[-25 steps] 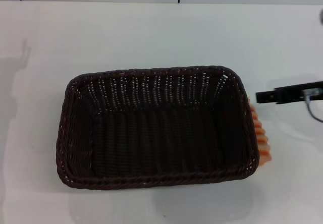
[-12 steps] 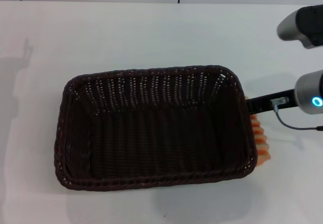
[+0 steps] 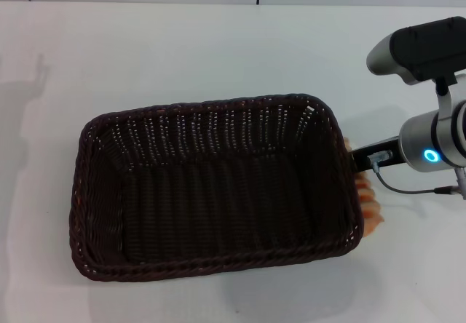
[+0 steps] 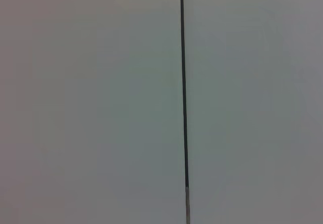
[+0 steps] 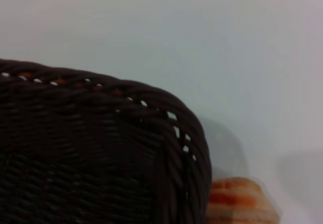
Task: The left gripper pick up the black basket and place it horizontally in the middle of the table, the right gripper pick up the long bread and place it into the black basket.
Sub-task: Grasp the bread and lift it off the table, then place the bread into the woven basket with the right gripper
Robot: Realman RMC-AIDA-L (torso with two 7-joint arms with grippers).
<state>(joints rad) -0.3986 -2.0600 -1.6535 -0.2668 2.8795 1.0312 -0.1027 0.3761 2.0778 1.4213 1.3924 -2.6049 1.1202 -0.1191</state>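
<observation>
The black basket lies lengthwise across the middle of the white table, empty inside. The long bread, striped orange and cream, lies on the table against the outside of the basket's right end, mostly hidden by the rim. My right gripper, on the arm with the blue light, reaches in from the right and sits at the basket's right rim, just above the bread. The right wrist view shows the basket's corner and the bread's end beside it. The left gripper is out of view.
The right arm's white-grey upper link hangs over the table's right side, with a cable looping below the wrist. The left wrist view shows only a pale surface with a dark seam. A wall runs along the table's far edge.
The right arm has come in from the right until its gripper reaches the basket's right end. The basket has shifted a little to the left and the bread has moved with it.
</observation>
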